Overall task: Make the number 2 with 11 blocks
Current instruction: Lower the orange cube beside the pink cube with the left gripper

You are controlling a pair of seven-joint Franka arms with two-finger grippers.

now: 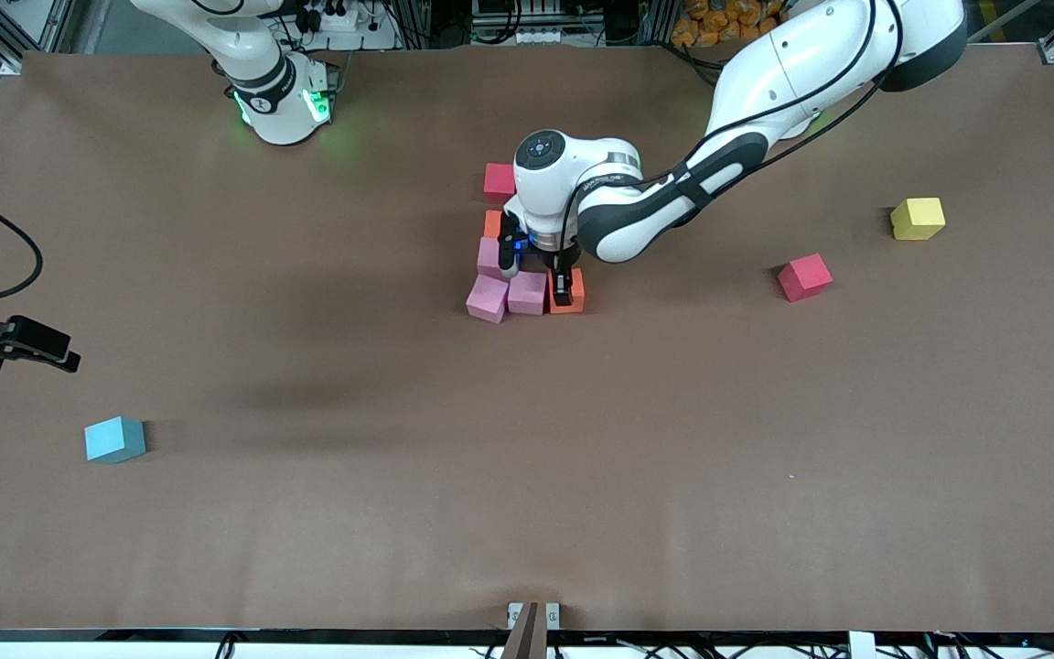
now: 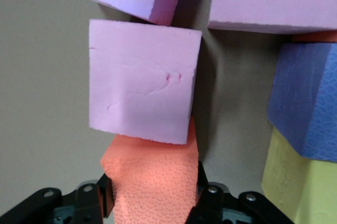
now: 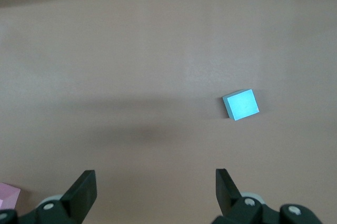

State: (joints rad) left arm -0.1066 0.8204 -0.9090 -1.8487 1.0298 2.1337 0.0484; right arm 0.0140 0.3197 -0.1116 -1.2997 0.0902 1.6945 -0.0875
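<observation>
Mid-surface, the partly built number 2 (image 1: 527, 265) sits as a cluster of blocks. The left gripper (image 1: 564, 291) is down at its row nearest the front camera, jaws pinching an orange cube (image 2: 152, 182) that touches a pink cube (image 2: 142, 95). The yellow cube (image 1: 918, 219) and a red cube (image 1: 804, 277) lie loose toward the left arm's end. The right gripper (image 3: 155, 184) waits, jaws spread, near the light blue cube (image 1: 114, 439).

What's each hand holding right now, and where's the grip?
The left hand is shut on the orange block, fingers on its two opposite sides, at the digit's nearest row. The right hand is open, holding nothing.
</observation>
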